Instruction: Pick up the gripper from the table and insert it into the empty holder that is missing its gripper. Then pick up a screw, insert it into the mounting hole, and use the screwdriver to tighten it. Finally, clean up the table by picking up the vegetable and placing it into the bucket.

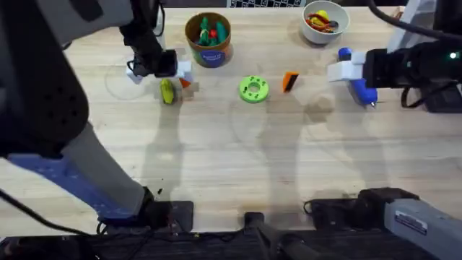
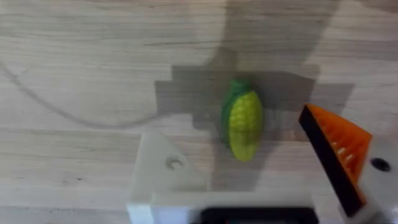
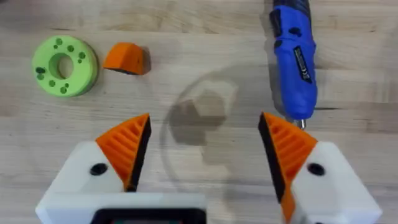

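The yellow vegetable [image 1: 167, 92] with a green end lies at the table's back left, just beyond my open left gripper [image 2: 231, 134] [image 1: 180, 78]. One left finger is the bare white holder [image 2: 163, 167] with a dark hole; the other carries an orange pad. The small orange block [image 1: 290, 81] [image 3: 126, 58] lies beside the green disc [image 1: 253, 89] [image 3: 65, 65]. The blue screwdriver [image 1: 359, 81] [image 3: 293, 56] lies flat at the right, next to my open right gripper [image 1: 336, 72] [image 3: 205, 121], which holds nothing. The brown-orange bucket [image 1: 208, 40] stands at the back, with green and red items inside.
A white bowl [image 1: 325, 22] with red and yellow items stands at the back right. Black cables and equipment sit at the far right edge. Bare wooden tabletop [image 1: 231, 159] spreads across the middle and the front.
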{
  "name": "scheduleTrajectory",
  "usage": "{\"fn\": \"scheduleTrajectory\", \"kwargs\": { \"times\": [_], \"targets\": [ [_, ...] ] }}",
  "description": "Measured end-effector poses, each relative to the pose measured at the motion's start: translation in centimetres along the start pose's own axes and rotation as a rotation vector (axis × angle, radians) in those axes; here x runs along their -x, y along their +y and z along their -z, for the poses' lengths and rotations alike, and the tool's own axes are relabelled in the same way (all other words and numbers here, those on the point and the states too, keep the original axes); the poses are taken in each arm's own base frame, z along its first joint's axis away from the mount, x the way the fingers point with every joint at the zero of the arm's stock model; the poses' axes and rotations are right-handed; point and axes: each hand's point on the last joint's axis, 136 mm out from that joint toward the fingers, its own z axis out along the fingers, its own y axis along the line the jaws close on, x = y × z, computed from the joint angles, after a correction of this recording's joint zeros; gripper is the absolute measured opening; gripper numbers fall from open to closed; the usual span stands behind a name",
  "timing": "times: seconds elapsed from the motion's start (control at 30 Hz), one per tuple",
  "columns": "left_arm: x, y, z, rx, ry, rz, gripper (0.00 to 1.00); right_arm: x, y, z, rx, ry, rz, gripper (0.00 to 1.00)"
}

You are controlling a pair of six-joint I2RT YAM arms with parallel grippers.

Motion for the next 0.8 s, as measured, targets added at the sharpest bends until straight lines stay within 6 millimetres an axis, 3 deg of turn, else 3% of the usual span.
{"fn": "scheduleTrajectory", "kwargs": {
  "times": [0.1,0.2,0.33,0.37,0.8],
  "targets": [
    [-0.4,-0.2,-1.3,-0.007,0.040,0.003,0.846,0.0,0.0,0.0,0.000,0.000,0.000,0.991],
    [-0.1,-0.5,-1.4,-0.022,0.036,0.009,0.698,0.0,0.0,0.0,0.000,0.000,0.000,0.991],
    [0.2,-1.6,-1.3,-0.063,0.035,0.003,0.068,0.0,0.0,0.0,0.000,0.000,0.000,0.988],
    [0.2,-1.7,-1.3,-0.063,0.033,0.000,0.023,0.0,0.0,0.0,0.000,0.000,0.000,0.991],
    [0.1,-1.4,-1.2,-0.044,0.055,0.002,0.005,0.0,0.0,0.0,0.000,0.000,0.000,0.991]
  ]
}}
